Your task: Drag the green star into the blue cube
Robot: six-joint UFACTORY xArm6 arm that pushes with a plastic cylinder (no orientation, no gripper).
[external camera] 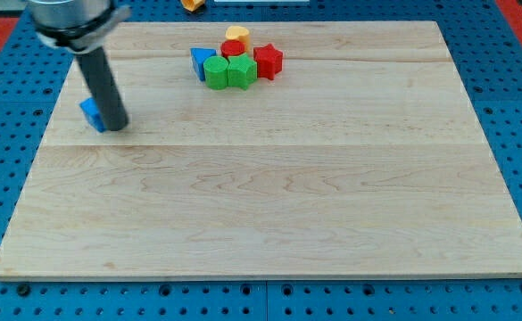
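Observation:
The blue cube (90, 113) lies near the board's left edge, partly hidden behind my dark rod. My tip (116, 127) rests on the board, touching the cube's right side. Two green blocks sit side by side in a cluster near the view's top. The right one (242, 71) looks like the green star, and the left one (216, 72) looks rounder. The cluster is far to the right of my tip and above it.
The cluster also holds a blue triangle (200, 61), a red star (269, 61), a red block (233, 48) and a yellow heart (236, 34). An orange-yellow block (192, 4) lies off the wooden board (269, 205), at the view's top edge.

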